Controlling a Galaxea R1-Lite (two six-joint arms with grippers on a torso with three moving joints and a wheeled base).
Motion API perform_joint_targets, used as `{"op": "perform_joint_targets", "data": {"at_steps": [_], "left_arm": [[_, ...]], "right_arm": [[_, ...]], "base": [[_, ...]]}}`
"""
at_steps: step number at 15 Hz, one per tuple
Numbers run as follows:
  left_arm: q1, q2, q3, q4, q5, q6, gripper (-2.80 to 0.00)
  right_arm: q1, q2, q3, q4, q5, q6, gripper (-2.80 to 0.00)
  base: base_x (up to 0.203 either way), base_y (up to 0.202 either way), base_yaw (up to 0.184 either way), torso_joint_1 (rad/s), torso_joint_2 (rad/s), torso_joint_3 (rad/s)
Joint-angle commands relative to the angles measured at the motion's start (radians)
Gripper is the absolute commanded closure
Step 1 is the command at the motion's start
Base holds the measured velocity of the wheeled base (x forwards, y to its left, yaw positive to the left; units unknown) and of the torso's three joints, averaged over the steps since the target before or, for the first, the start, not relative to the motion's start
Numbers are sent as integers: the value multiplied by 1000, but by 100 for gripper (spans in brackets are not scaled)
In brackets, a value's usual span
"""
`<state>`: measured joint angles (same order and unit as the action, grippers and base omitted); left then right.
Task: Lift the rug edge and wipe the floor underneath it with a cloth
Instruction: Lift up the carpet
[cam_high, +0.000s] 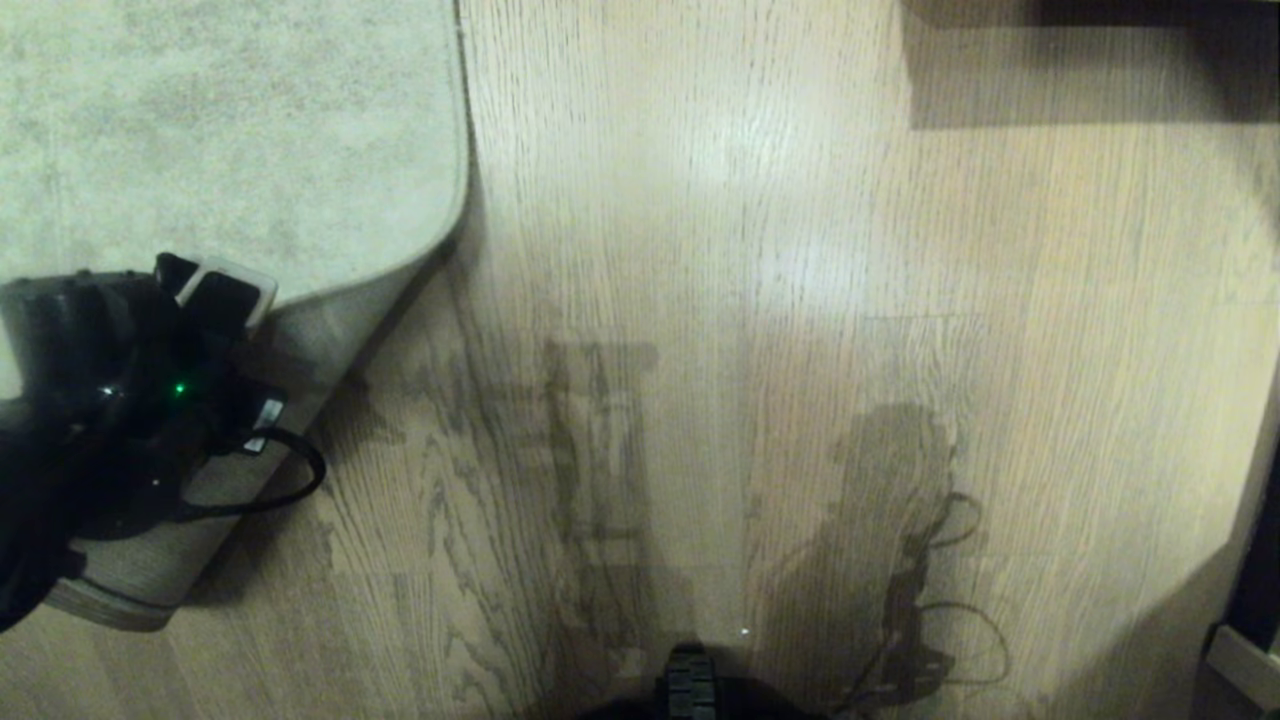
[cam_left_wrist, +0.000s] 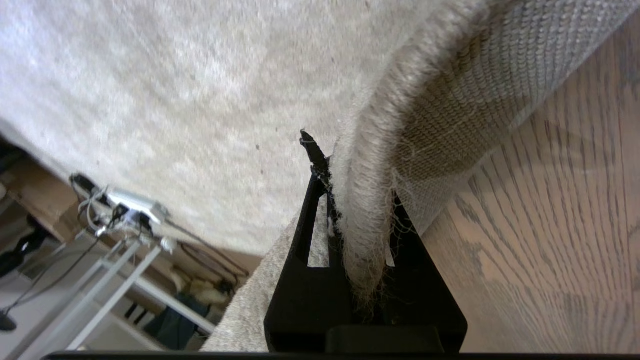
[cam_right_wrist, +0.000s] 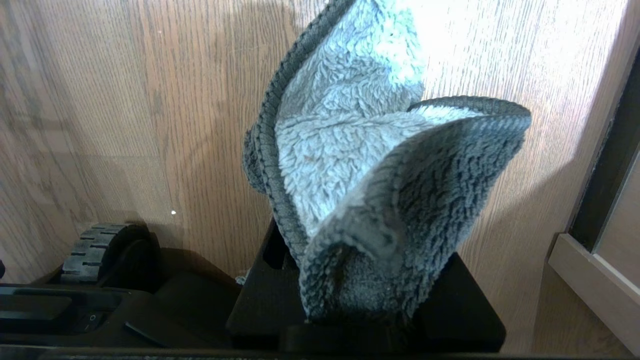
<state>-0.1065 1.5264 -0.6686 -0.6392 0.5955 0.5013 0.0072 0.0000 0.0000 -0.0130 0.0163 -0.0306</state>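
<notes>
The left gripper (cam_left_wrist: 350, 220) pinches the rug edge (cam_left_wrist: 362, 235) between its two black fingers, the pile border clamped tight and fraying threads trailing into the jaws. Beyond the fingertips the rug (cam_high: 220, 130) curls up and back on itself, pale mottled pile on one side of the grip and woven beige backing (cam_high: 300, 360) showing on the other, with bare floor (cam_high: 760, 300) just beside the lifted flap. The fold's long axis runs diagonally away from the gripper toward the rounded corner, and the rest of the rug lies flat ahead of it. The material looks thick yet pliable, bending in a broad curve rather than a crease; it is likely heavy enough to sag and drag, so a hold square on the bound border, near the corner, seems the surest purchase. In the right wrist view, the right gripper (cam_right_wrist: 360, 300) is closed on the cloth (cam_right_wrist: 360, 165), a soft fleecy grey rag that flops upward from the jaws, hanging above the planks and apart from the rug.
</notes>
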Motion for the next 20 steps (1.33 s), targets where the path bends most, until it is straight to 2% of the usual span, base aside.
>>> {"op": "perform_joint_targets", "data": {"at_steps": [1, 8, 20], "left_arm": [[22, -2, -17, -9, -19, 18, 0], [16, 0, -22, -5, -59, 20, 0], [16, 0, -2, -7, -57, 22, 0]], "right_arm": [[0, 2, 0, -1, 1, 0, 0], [0, 2, 0, -1, 1, 0, 0], [0, 2, 0, -1, 1, 0, 0]], "base": [[0, 0, 0, 0, 0, 0], [0, 0, 0, 0, 0, 0], [0, 0, 0, 0, 0, 0]]}}
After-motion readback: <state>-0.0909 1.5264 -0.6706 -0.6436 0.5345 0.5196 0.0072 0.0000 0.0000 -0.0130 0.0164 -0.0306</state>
